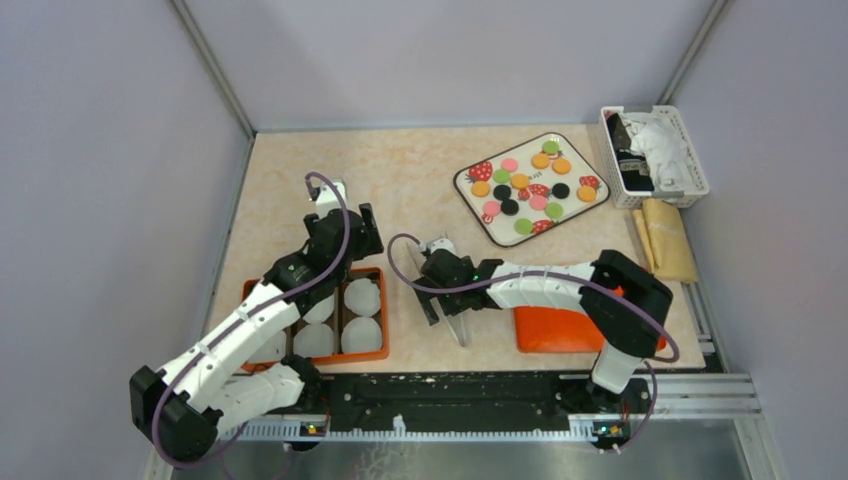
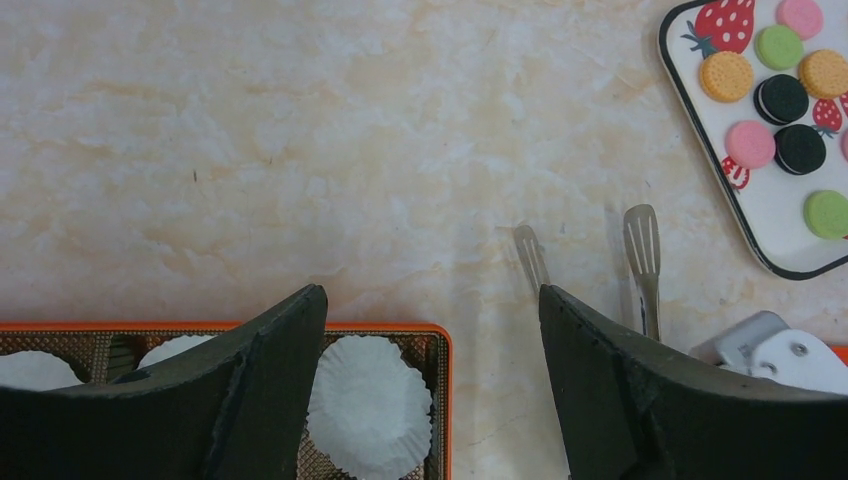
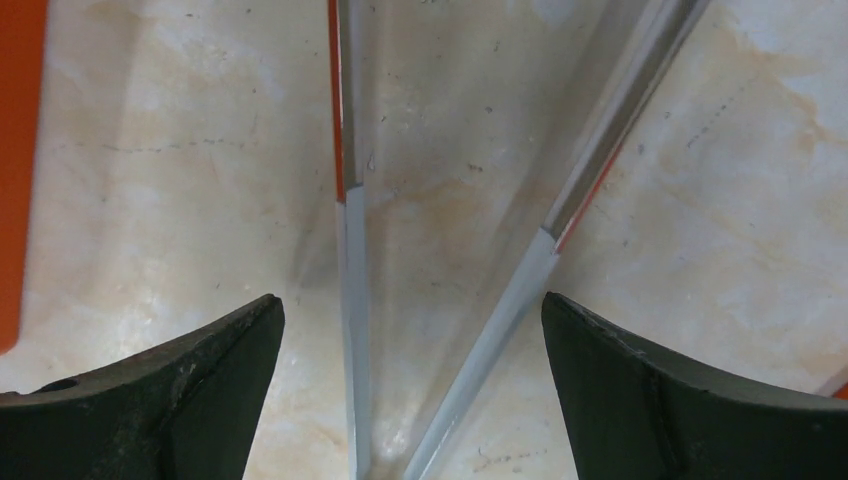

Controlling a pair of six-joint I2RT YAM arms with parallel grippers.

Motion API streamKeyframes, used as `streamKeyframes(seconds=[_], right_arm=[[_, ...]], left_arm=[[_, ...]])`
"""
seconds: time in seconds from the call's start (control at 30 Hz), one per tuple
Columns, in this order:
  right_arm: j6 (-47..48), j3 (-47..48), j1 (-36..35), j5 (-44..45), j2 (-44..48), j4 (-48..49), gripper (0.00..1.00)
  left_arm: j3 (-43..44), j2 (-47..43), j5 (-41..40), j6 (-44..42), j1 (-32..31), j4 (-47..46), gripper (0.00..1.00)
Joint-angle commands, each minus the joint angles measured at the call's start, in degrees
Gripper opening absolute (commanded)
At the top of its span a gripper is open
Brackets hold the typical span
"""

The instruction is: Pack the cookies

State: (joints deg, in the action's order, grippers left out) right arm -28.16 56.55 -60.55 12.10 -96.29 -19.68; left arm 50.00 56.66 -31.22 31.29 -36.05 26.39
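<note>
The cookies (image 1: 523,186), small orange, green, pink and black discs, lie on a white strawberry-print tray (image 1: 470,195) at the back right; the left wrist view catches some of these cookies (image 2: 780,98) at its top right. My left gripper (image 1: 355,243) (image 2: 430,292) hangs open and empty above the far right corner of an orange box (image 1: 385,330) (image 2: 443,345) lined with white paper cups (image 2: 370,400). Low over metal tongs (image 1: 452,318) (image 3: 352,250), my right gripper (image 1: 445,290) (image 3: 410,300) is open, both tong arms between its jaws, untouched.
An orange lid (image 1: 555,330) lies under the right arm. A white basket (image 1: 690,165) of cloth stands at the back right, a tan folded cloth (image 1: 668,240) beside it. The tong tips (image 2: 641,235) point toward the tray.
</note>
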Motion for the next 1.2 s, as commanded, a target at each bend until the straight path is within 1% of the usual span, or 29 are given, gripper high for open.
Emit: streamKeyframes(seconds=[0.0,0.13,0.2,0.3,0.43,0.53,0.63,0.7,0.9,1.0,1.17], right_arm=[[0.0,4.9,-0.7,2.1,-4.6,0.8,0.99],[-0.1,7.1,-0.8,3.5,-7.5,-1.8,0.98],[-0.5,7.1,-0.9,3.8,-7.8,-2.7,0.94],[-0.9,6.5,-1.0,4.0,-7.3,-3.7,0.85],[-0.7,5.8,-1.3,4.0,-6.6,-5.0,0.65],[0.1,6.5,-1.4,4.4,-5.8,-6.4,0.52],[1.3,7.8,-1.5,5.6,-4.1,-8.5,0.47],[1.9,9.3,-1.5,6.7,-2.5,-10.2,0.45],[4.2,15.5,-1.5,10.1,3.2,-15.4,0.46],[4.9,17.8,-1.5,11.5,4.9,-16.8,0.46],[5.2,18.8,-1.5,12.7,6.0,-16.9,0.47]], left_arm=[[-0.8,-2.2,-1.6,-1.3,-0.2,-2.6,0.84],[-1.4,-3.4,-2.6,-1.7,-0.2,-2.5,0.85],[-1.6,-3.8,-2.6,-1.8,-0.2,-2.6,0.85],[-1.8,-4.0,-1.9,-1.5,-0.2,-2.7,0.86],[-2.3,-3.7,-1.1,-1.4,-0.2,-3.1,0.85],[-2.2,-3.4,-0.5,-1.2,-0.2,-3.1,0.85],[-2.2,-3.6,0.4,-0.8,-0.2,-2.9,0.85],[-2.2,-3.9,0.8,-0.6,-0.2,-2.9,0.85],[-1.5,-3.8,1.7,0.4,-0.2,-1.0,0.85],[-0.2,-3.1,1.7,1.8,-0.2,2.1,0.84],[0.6,-2.4,2.0,4.3,-0.2,7.9,0.82]])
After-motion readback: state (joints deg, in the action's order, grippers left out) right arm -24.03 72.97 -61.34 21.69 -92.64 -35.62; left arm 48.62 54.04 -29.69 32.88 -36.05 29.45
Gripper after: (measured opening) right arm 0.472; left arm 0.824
